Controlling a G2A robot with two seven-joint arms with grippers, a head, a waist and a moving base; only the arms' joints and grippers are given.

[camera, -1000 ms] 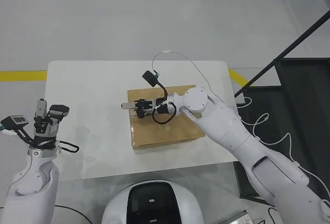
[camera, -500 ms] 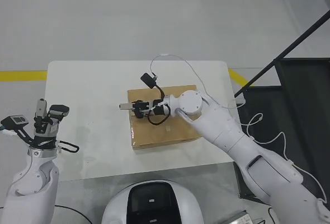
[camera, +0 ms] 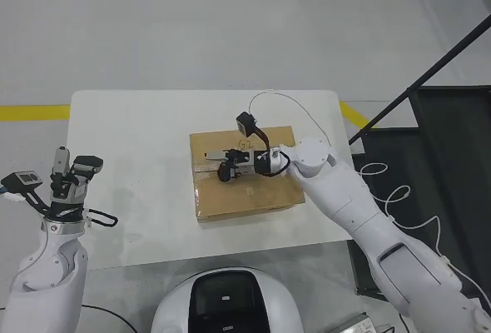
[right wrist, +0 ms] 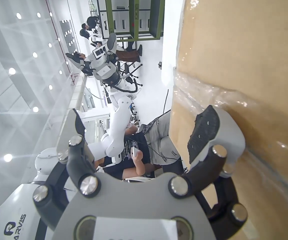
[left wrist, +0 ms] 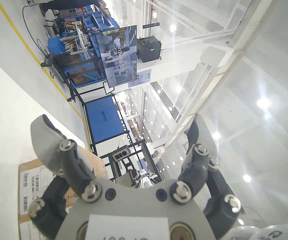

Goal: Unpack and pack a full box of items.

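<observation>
White table (camera: 129,166), brown cardboard box (camera: 254,200), barcode label (left wrist: 31,181), glossy clear tape (right wrist: 204,93). Right pincer (camera: 220,164) spread wide, one ribbed pad (right wrist: 202,131) on the seam, box right beneath; left pincer (camera: 72,169) wide too, well apart.

The brown cardboard box (camera: 247,196) lay flat and closed, its top seam sealed with clear tape, just toward 3 o'clock from the centre of the white table (camera: 129,141).
</observation>
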